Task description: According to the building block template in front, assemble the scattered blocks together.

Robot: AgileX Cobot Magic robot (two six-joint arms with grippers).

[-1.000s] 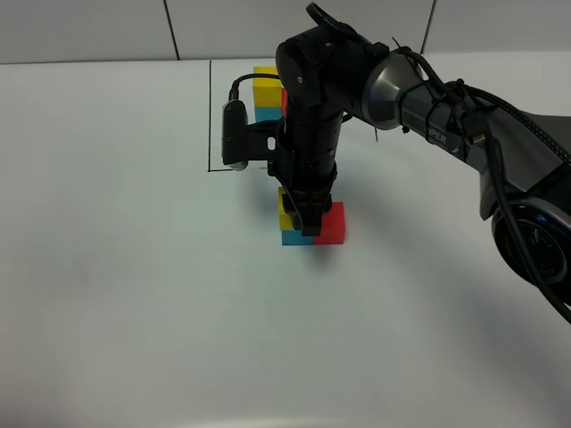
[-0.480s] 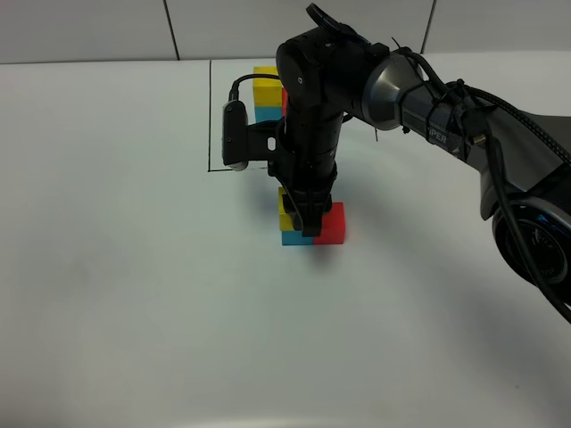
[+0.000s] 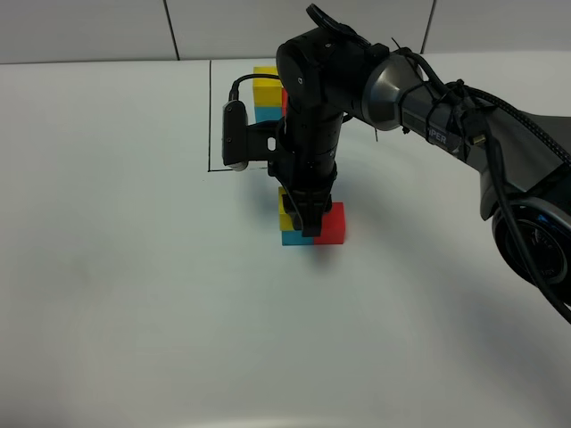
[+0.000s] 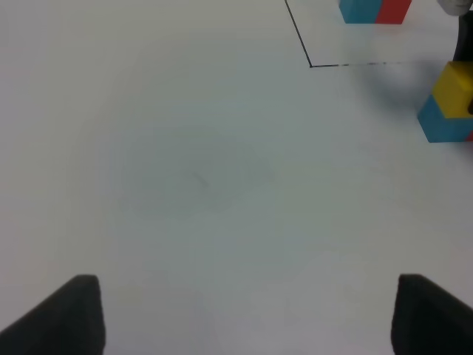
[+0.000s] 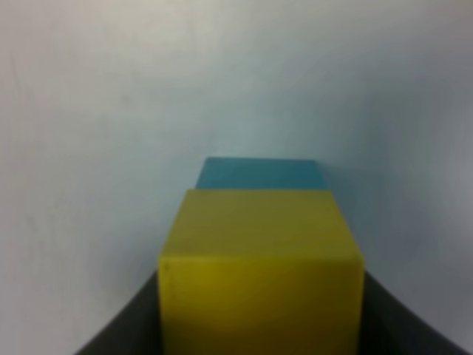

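On the white tabletop [image 3: 134, 294], the right arm reaches in from the right and points straight down over the loose blocks near the middle. Its gripper [image 3: 306, 223] has its jaws closed on the yellow block [image 3: 286, 212], which sits on top of the blue block [image 3: 293, 237]. The red block [image 3: 331, 224] stands just beside the blue one, touching it on the right. In the right wrist view the yellow block [image 5: 260, 285] fills the space between the dark jaws, with the blue block [image 5: 260, 174] showing beneath it.

The template [image 3: 265, 94], yellow over blue with red alongside, stands farther back inside a thin black outline [image 3: 211, 116], partly hidden by the arm.

The left gripper [image 4: 244, 314] hovers over bare tabletop with its jaws wide apart and nothing between them.
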